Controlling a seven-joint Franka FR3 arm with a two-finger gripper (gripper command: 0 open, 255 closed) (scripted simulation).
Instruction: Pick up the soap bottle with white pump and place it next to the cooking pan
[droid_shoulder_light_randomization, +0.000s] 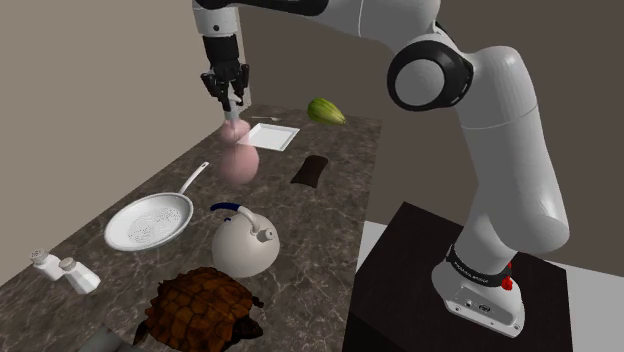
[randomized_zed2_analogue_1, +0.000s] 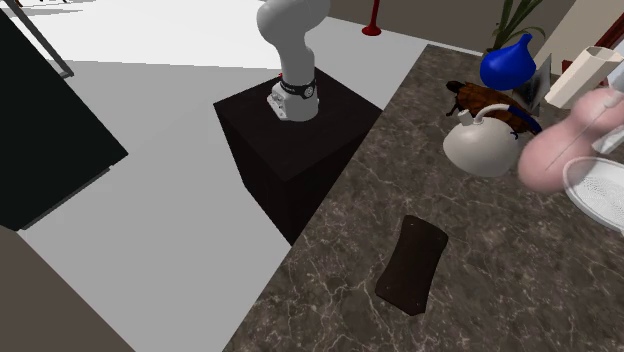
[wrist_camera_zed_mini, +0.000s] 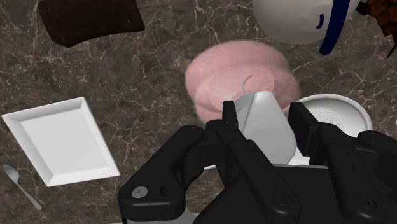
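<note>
Where the white arm (droid_shoulder_light_randomization: 500, 130) reaches over the dark marbled table (droid_shoulder_light_randomization: 330, 235), the white pan (droid_shoulder_light_randomization: 148, 222) lies near the shoulder view's left edge, with a white kettle (droid_shoulder_light_randomization: 243, 245) beside it. The pink soap bottle (droid_shoulder_light_randomization: 240, 162) hangs upright between the pan's handle and a square white plate (droid_shoulder_light_randomization: 272, 136), apparently clear of the table. The jaws, pointing down, are clamped on its white pump (wrist_camera_zed_mini: 267, 124).

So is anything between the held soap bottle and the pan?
Nothing visible. The gripper clasps the pink soap bottle by its pump; the counter between it and the pan is bare, and the white kettle stands to one side.
</note>
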